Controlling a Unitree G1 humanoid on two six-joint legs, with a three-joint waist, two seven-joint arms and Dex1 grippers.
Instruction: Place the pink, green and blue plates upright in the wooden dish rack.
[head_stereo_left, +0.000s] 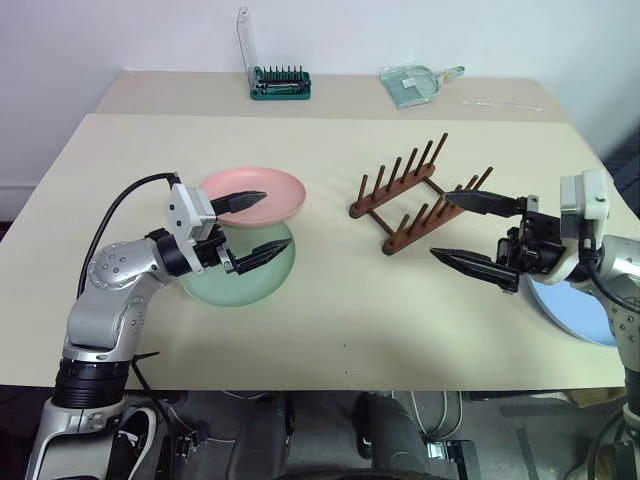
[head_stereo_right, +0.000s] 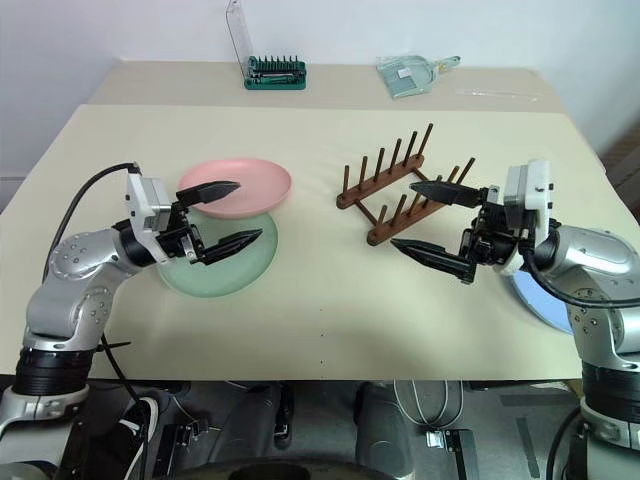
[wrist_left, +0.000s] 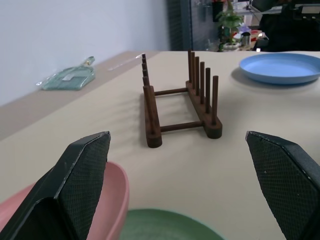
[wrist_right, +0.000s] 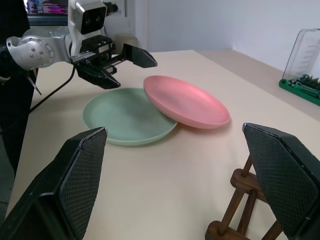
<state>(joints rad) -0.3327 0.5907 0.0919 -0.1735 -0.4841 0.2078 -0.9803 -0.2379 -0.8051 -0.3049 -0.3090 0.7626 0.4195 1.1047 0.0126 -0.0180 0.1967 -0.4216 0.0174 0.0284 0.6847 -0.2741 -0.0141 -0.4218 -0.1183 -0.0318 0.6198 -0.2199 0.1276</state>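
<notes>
A beige table (head_stereo_left: 330, 320) stands against a white wall. The rack (head_stereo_left: 420, 192) sits mid-table with nothing between its pegs, its rails running diagonally toward the far right. The pink plate (head_stereo_left: 262, 192) lies tilted, its edge resting on the green plate (head_stereo_left: 240, 280); the blue plate (head_stereo_left: 575, 310) lies flat at the right edge. The left gripper (head_stereo_left: 250, 228) hovers level over the pink and green plates, fingers spread, holding nothing. The right gripper (head_stereo_left: 470, 232) hangs beside the rack, likewise spread and unladen.
</notes>
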